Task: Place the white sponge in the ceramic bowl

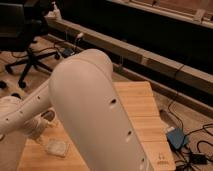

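The end effector (41, 124) hangs spread over the wooden tabletop (140, 107), near the white sponge (56, 147), which lies flat and apart.

Arm (100, 115) across table (142, 102) — hand (39, 127) by sponge (56, 147)

The wooden table (145, 115) bears the white sponge (56, 147).

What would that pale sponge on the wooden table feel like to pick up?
The white sponge lies thin and flat: probably light and squashy, and unlikely to roll. The end effector hovers just up-left of it.
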{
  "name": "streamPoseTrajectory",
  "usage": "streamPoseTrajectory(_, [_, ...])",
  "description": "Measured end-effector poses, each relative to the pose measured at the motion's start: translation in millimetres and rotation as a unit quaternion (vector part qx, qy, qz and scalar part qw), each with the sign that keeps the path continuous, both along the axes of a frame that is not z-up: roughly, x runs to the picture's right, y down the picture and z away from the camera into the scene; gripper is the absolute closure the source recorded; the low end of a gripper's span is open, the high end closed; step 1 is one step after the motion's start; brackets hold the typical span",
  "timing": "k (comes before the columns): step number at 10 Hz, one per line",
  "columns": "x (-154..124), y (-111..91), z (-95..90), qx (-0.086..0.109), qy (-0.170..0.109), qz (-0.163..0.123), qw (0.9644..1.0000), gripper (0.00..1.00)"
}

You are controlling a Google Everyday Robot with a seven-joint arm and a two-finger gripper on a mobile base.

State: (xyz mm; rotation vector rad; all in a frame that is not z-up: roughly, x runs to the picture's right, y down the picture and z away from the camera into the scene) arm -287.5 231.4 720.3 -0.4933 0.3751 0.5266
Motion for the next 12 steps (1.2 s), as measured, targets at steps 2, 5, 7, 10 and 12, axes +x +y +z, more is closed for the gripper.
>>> streamPoseTrajectory(2, [-2,13,10.6,-0.014,0.013,-0.031,0.9993,0.35])
streamPoseTrajectory(5, [-2,26,26.0,-0.038,0.021,-0.058,0.9974,0.35])
streamPoseTrajectory(7, [-6,33,30.9,-0.056,0.012,-0.073,0.9957,0.35])
streamPoseTrajectory(10, [-11,38,32.0,-0.083,-0.008,-0.099,0.9916,0.35])
streamPoseTrajectory(12, [-11,43,32.3,-0.092,-0.012,-0.113,0.9893,0.35])
